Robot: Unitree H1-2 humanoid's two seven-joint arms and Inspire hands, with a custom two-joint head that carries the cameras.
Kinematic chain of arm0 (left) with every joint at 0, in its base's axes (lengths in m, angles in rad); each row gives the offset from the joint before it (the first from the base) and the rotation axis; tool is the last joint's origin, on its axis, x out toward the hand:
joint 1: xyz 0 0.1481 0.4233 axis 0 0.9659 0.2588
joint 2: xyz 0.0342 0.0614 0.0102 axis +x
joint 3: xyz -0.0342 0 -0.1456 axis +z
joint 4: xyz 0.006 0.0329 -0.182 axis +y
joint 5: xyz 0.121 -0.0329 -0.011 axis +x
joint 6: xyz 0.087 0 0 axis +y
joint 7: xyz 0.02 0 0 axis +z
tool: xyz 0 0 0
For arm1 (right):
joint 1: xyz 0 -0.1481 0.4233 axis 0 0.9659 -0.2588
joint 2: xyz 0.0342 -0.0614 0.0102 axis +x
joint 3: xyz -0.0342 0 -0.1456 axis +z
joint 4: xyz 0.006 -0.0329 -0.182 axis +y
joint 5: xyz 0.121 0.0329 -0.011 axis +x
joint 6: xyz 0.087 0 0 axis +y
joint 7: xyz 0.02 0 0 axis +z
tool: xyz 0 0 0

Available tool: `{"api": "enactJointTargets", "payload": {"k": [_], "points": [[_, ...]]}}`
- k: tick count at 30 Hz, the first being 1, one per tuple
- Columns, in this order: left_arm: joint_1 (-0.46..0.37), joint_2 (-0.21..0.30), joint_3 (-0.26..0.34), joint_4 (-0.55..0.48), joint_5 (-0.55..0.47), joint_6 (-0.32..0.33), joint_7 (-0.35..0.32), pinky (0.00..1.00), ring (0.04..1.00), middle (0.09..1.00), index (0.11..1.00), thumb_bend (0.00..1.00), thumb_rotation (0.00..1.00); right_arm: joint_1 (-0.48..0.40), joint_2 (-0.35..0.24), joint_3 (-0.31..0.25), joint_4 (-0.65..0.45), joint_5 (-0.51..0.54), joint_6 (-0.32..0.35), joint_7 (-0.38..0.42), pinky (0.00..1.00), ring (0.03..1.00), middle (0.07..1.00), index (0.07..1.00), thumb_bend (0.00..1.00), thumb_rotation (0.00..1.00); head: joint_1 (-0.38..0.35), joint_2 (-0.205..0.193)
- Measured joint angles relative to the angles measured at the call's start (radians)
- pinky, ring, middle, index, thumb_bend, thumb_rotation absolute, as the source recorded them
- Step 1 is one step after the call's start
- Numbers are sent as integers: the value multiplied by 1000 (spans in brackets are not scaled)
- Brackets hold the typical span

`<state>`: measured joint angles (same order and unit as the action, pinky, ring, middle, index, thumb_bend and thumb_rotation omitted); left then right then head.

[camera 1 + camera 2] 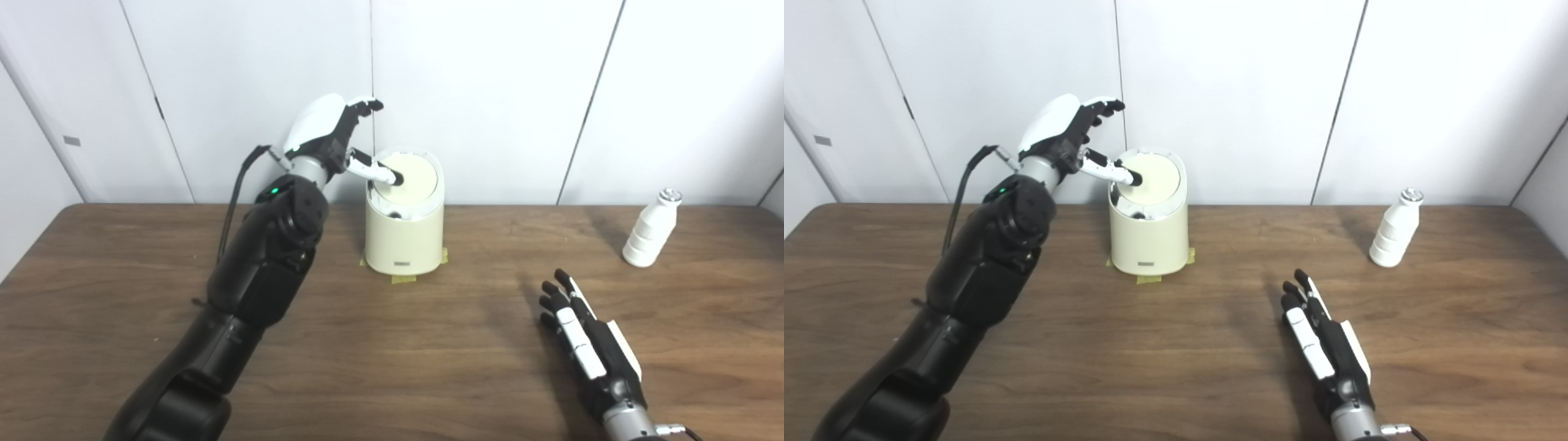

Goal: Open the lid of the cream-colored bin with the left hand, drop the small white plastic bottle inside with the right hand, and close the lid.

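The cream-colored bin [404, 239] stands at the back middle of the table, held by tape at its base. Its round lid [409, 179] is shut, with a dark spot showing on the glossy rim at its near edge. My left hand [327, 131] hovers at the bin's upper left, fingers spread, with one fingertip [395, 179] pressing on the lid. The small white plastic bottle [650, 228] stands upright at the back right, with a silver cap. My right hand [579, 334] hovers open above the table, well short of the bottle.
The brown wooden table [429, 343] spreads wide between the bin and the bottle. White wall panels [490, 92] rise right behind the bin. Yellow tape pieces [404, 279] stick out under the bin's base.
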<state>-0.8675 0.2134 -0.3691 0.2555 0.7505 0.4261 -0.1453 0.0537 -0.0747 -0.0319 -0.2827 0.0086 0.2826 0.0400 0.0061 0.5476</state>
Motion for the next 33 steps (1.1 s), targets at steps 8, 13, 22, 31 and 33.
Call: {"api": "enactJointTargets", "payload": {"k": [8, 13, 22, 31, 33], "points": [[-32, 18, -91, 93, 149, -87, 99, 763, 839, 851, 869, 985, 184, 0, 3, 2, 3, 0, -3, 0, 874, 914, 937, 972, 578, 823, -3, -3], [-44, 16, -99, 148, 162, -111, 117, 767, 827, 842, 865, 980, 182, -1, 3, 7, 11, -3, -15, 0, 877, 921, 941, 976, 564, 829, -8, -5], [-66, 3, -111, 184, 168, -144, 138, 768, 828, 843, 867, 983, 185, -7, 7, 14, 21, -20, -26, -7, 865, 911, 938, 978, 585, 855, -18, -6], [-66, 2, -113, 186, 169, -164, 140, 759, 833, 846, 864, 1000, 217, -10, 8, 19, 24, -26, -27, -7, 881, 918, 946, 984, 567, 881, -21, -9], [-66, -1, -113, 186, 169, -165, 140, 748, 832, 845, 867, 1000, 221, -10, 8, 19, 25, -30, -27, -7, 877, 916, 944, 983, 563, 879, -21, -9]]}}
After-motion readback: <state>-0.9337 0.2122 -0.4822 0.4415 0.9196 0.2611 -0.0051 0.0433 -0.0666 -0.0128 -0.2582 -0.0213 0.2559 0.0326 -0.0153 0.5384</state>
